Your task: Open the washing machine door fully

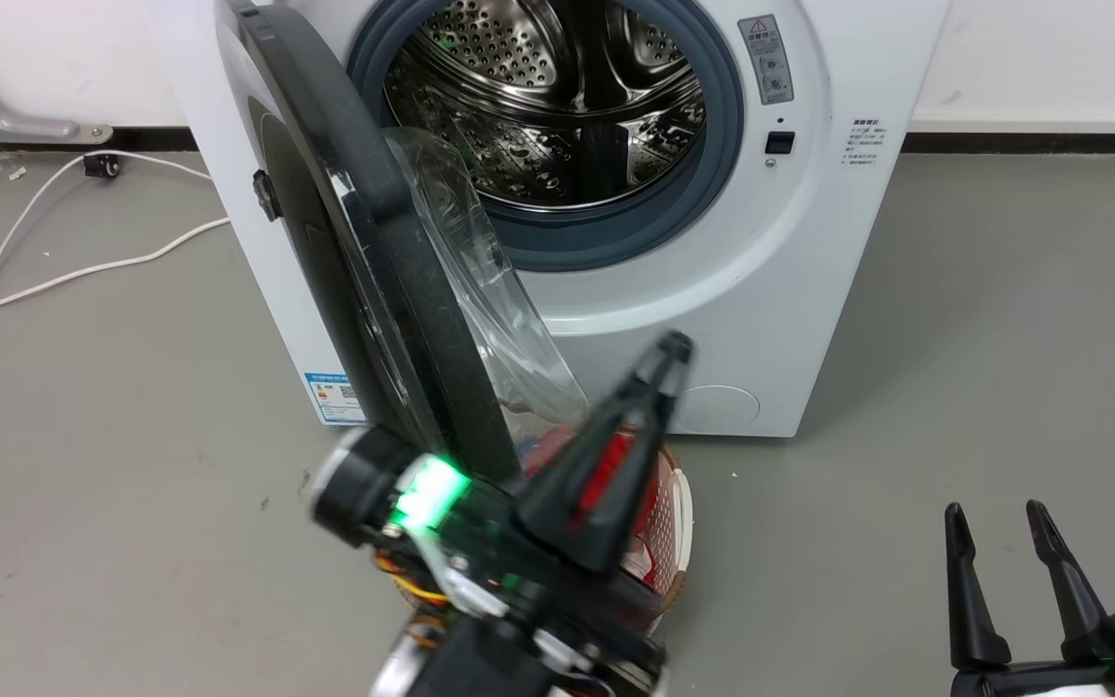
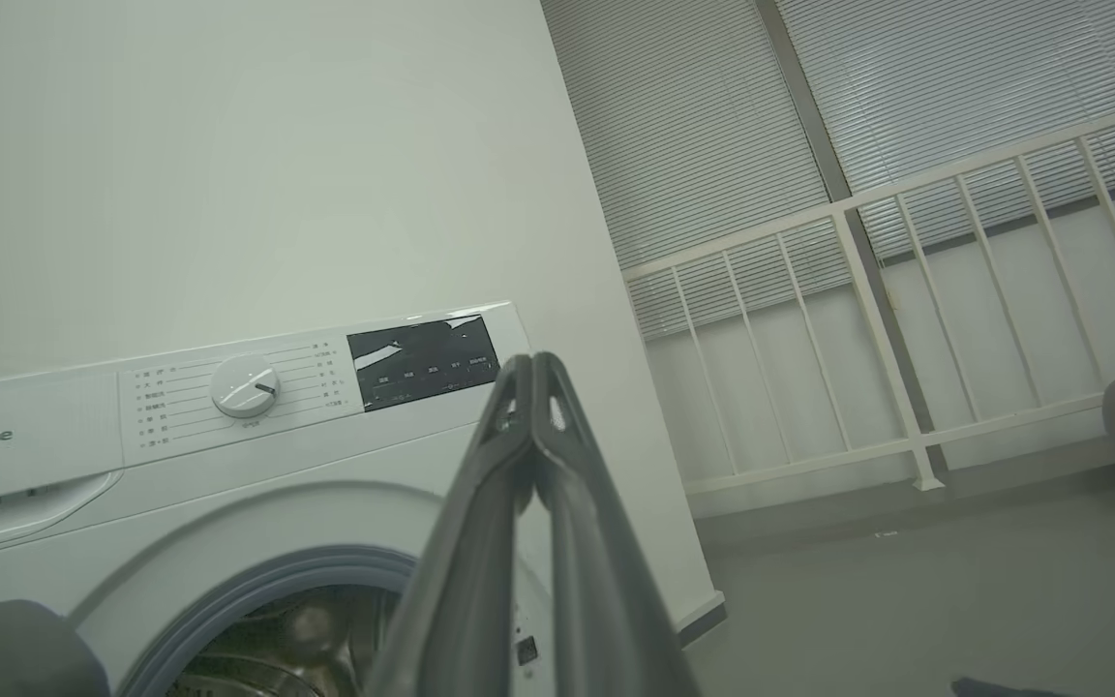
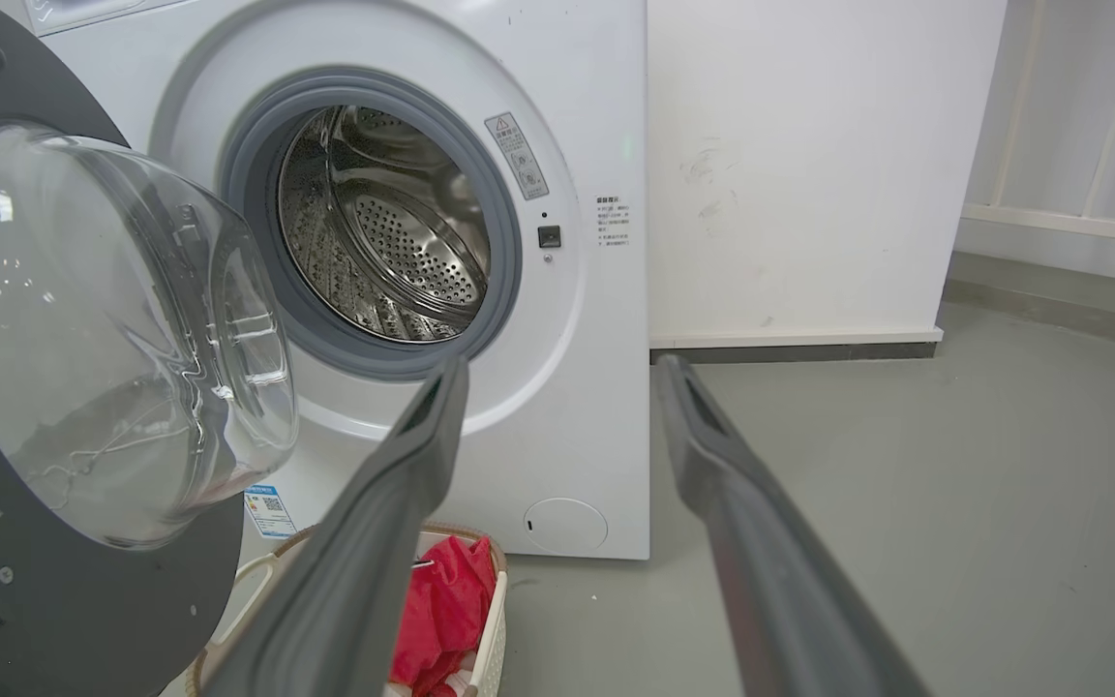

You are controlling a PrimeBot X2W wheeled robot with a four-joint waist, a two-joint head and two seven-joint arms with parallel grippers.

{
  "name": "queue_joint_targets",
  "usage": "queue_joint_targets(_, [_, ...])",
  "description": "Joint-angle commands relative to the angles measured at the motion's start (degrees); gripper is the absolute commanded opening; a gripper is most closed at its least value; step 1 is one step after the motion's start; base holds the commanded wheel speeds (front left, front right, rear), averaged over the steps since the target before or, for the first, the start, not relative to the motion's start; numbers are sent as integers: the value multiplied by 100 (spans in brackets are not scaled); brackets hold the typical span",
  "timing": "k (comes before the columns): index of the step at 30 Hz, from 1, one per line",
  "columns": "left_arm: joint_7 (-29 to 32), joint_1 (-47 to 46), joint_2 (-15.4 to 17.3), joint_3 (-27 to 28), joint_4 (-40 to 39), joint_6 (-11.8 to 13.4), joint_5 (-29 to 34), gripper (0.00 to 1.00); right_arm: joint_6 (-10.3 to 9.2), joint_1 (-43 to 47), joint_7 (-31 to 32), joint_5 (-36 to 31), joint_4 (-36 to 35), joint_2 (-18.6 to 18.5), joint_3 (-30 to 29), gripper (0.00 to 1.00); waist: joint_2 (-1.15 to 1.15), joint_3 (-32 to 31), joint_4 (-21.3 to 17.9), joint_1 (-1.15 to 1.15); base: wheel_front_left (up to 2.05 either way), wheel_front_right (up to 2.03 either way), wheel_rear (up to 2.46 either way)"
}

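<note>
Shows large round glossy black door (image 1: 403,271) cut off at top. Finds left gripper (image 1: 671,353) pinched together, empty, below door; right gripper (image 1: 995,508) splayed, empty, rightward.

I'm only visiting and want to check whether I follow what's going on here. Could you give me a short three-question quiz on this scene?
1. True or false: the washing machine door stands swung open, away from the drum opening.
2. The left claw is shut. The right claw is: A. open, holding nothing; B. shut on the door; C. shut on a cable.
3. What colour is the cloth in the laundry basket?
Key: 1 true; 2 A; 3 red.
</note>
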Motion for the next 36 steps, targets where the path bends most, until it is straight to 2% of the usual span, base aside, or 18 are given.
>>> queue_joint_targets(1, [-13,-46,-7,-151,94,-41,-26,0,1,-76,-12,-41,13,16,13,100,0,1,4,0,0,0,0])
queue_joint_targets(10, [-13,89,-37,-803,621,-132,-166,0,1,-81,-12,-28,45,16,26,100,0,43,8,0,0,0,0])
queue_joint_targets(20, [-10,285,-19,-1153,1144,-69,-199,0,1,-127,-12,-5,85,16,6,100,0,150,87,0,0,0,0])
queue_joint_targets(27, [7,464,28,-1179,1331,43,-266,0,1,-137,-12,-14,133,16,-20,100,0,201,191,0,0,0,0])
queue_joint_targets(36, [-1,634,194,-876,1971,252,-465,0,1,-191,-12,-35,188,16,-13,100,0,244,255,0,0,0,0])
